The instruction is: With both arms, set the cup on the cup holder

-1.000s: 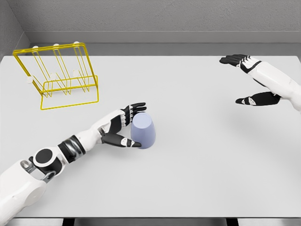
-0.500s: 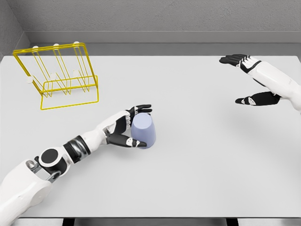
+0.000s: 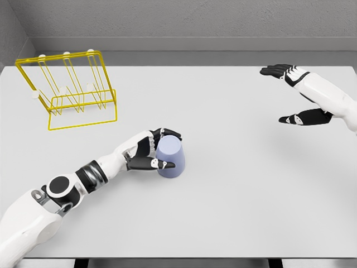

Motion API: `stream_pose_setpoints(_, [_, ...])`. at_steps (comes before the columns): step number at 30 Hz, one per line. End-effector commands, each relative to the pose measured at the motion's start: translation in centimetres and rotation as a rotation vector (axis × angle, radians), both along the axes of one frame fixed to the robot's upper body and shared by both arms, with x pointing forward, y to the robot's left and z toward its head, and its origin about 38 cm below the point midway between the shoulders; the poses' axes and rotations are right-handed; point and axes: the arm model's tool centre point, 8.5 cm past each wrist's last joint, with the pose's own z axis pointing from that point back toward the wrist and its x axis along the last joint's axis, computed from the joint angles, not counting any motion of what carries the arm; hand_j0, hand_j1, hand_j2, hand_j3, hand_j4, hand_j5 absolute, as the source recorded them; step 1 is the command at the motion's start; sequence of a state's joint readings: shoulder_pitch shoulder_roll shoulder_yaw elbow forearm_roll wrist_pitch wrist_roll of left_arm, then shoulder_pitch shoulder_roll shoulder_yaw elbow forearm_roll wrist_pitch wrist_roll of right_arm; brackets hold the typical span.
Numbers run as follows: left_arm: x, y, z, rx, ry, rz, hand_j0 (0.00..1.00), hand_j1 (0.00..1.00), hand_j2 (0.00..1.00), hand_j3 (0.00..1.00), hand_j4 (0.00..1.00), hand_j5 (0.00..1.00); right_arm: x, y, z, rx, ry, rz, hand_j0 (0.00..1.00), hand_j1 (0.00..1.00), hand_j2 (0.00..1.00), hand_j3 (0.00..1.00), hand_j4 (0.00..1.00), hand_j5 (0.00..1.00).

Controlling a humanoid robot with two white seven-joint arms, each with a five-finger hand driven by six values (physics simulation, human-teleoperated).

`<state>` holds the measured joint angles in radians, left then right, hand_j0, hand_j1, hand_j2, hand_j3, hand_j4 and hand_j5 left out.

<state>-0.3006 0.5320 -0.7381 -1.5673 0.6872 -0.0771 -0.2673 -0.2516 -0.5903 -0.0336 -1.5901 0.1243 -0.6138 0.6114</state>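
Note:
A pale lavender cup [image 3: 171,158] stands upside down on the white table [image 3: 234,190], a little left of the middle. My left hand [image 3: 162,148] wraps it from the left, its fingers curled over the far side and its thumb pressed on the near side. A yellow wire cup holder [image 3: 68,90] with white-tipped pegs stands at the far left of the table, well away from the cup. My right hand [image 3: 287,95] hovers at the far right with its fingers spread and nothing in it.
A grey wall [image 3: 184,25] runs behind the table's far edge. The table's near edge runs along the bottom of the view.
My left hand's fingers and thumb have closed in around the cup, which has shifted slightly. The right arm has not moved.

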Motion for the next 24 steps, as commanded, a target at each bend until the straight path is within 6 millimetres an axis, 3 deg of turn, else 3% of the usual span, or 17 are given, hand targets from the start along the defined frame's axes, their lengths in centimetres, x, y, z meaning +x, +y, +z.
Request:
stream_pose_setpoints(1, [0.0,0.0,0.0,-0.002,0.001,0.001,0.63,0.63,0.63,0.63,0.63,0.63,0.0,0.0,0.1,0.008,0.001,0.000,1.00,1.00,1.00,1.00,1.00,1.00])
stream_pose_setpoints(14, [0.5,0.6,1.4,-0.026,-0.032,0.021,0.63,0.63,0.63,0.63,0.63,0.63,0.0,0.0,0.1,0.008,0.001,0.000,1.00,1.00,1.00,1.00,1.00,1.00])
stream_pose_setpoints(24, [1.1,1.7,3.8,-0.058,-0.088,0.052,0.63,0.63,0.63,0.63,0.63,0.63,0.0,0.1,0.1,0.009,0.000,0.004,1.00,1.00,1.00,1.00,1.00,1.00])
